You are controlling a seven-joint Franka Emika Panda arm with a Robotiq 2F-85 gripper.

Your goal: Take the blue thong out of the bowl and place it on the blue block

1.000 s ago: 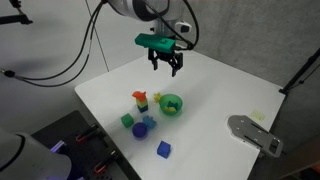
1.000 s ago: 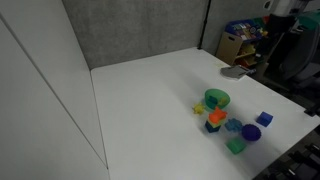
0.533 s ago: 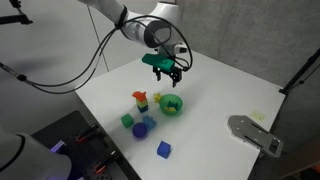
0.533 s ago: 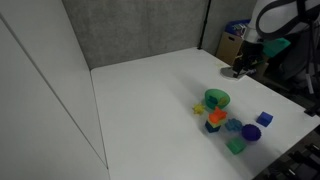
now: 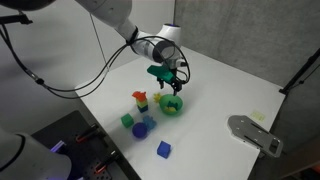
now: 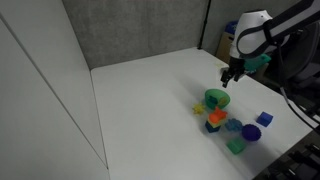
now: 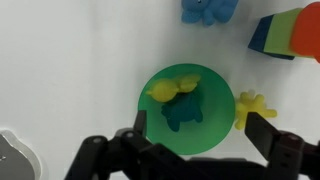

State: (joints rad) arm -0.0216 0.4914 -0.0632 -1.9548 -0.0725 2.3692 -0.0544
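Note:
The small green bowl [image 7: 148,105] lies right below my gripper [image 7: 200,125], whose open fingers frame it on both sides. In the bowl are the teal blue toy animal [image 7: 182,113] and a yellow piece [image 7: 172,89]. In both exterior views the gripper [image 5: 168,82] [image 6: 229,76] hangs just above the bowl [image 5: 172,104] [image 6: 217,98], empty. The blue block [image 5: 163,149] [image 6: 264,118] stands alone on the white table, apart from the bowl; it is outside the wrist view.
A second yellow piece [image 7: 249,107] lies just outside the bowl. An orange, green and yellow stack [image 5: 140,99] [image 7: 290,35], a green cube [image 5: 127,121] and a lumpy blue-purple object [image 5: 143,127] stand near. A grey flat object [image 5: 255,133] lies at the table's edge.
The gripper has come down and moved from above the table's far part to just over the green bowl. The objects on the table have not moved.

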